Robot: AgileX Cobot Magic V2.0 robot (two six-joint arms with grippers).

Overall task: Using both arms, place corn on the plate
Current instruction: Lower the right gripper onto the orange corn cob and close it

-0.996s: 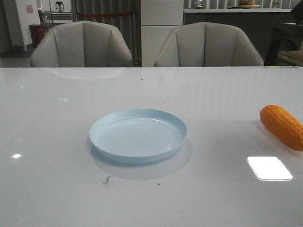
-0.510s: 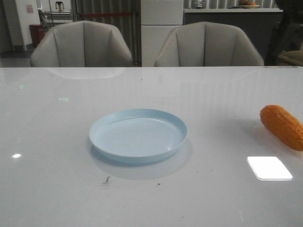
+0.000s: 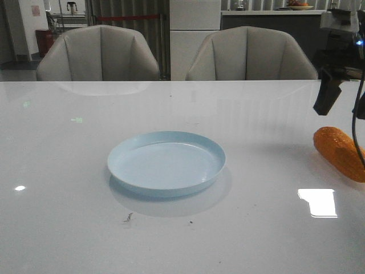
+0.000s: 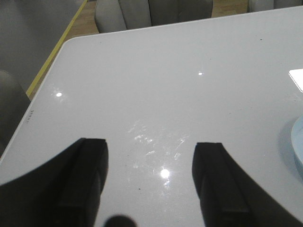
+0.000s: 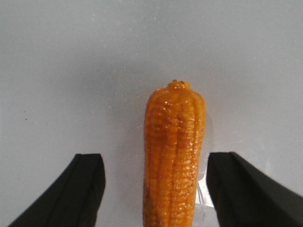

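Task barely starting: corn [image 3: 340, 152] is lying on the table [image 3: 68, 171], well apart from the plate [image 3: 166, 164] at its 3 o'clock, and nothing is sitting on the plate. Right gripper [image 5: 154, 189] is hovering with jaws wide, straddling the corn without touching it. Left gripper [image 4: 150, 182] is also spread wide, holding nothing, high up and well away from the plate. Left to do: grasp, carry, place. No readable writing or labels anywhere.

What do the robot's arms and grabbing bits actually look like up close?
Each tool has two flat, black, blunt fingers with matte surfaces: the left tool and the right tool look alike. From the front, the right arm is dark, topped by a pale grey block with a small blue light, and a black cable hangs alongside.
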